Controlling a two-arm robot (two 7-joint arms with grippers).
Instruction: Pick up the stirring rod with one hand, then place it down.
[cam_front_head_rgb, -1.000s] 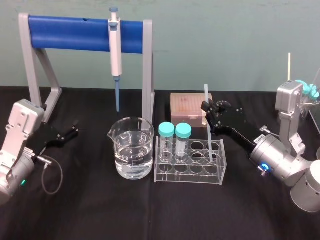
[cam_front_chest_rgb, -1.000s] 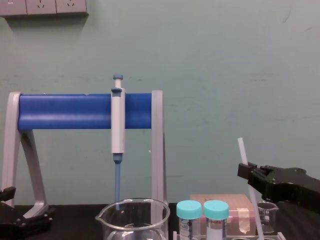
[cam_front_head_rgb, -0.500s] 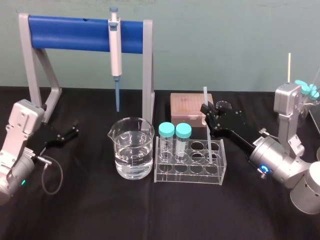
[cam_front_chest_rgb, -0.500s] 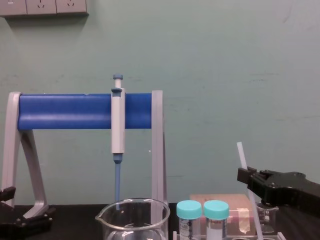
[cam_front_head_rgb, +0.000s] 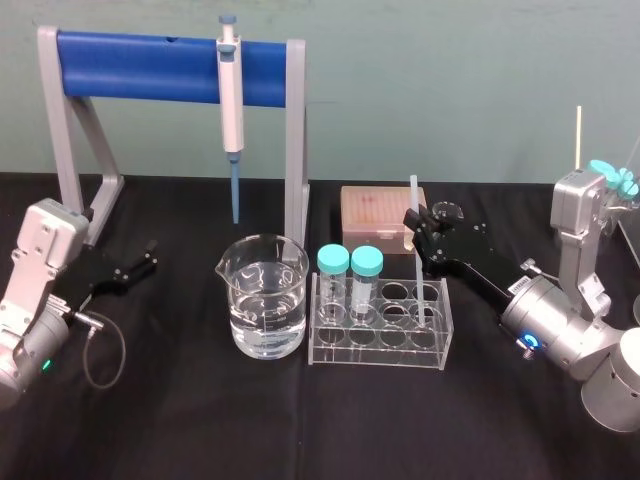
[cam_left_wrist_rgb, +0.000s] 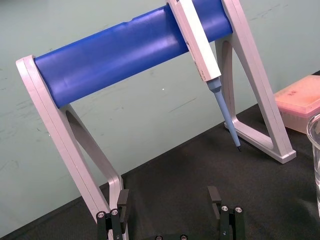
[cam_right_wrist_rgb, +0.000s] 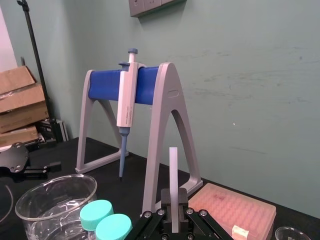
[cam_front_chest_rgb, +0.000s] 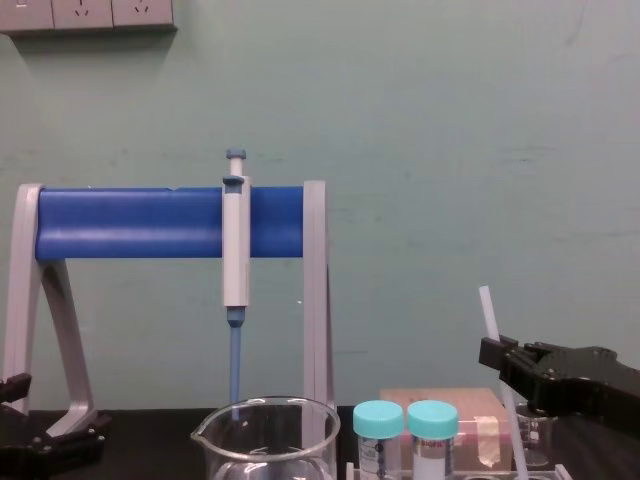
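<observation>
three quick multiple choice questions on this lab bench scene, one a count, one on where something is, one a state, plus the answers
1. How many teal-capped tubes stand in the clear rack?
A. one
B. two
C. four

2. Where is the lower end of the stirring rod?
A. resting on a tube's cap
B. down in a hole of the rack
C. lying flat beside the rack

3. What state is the right gripper in?
A. shut on the rod, which stands upright
B. open, away from the rod
C. shut on nothing

Answers:
1 B, two teal caps sit side by side at the rack's left end.
2 B, the rod runs down into the rack toward its right end.
3 A, its fingers clamp the rod's upper part, while the left gripper rests open at the left of the table.
</observation>
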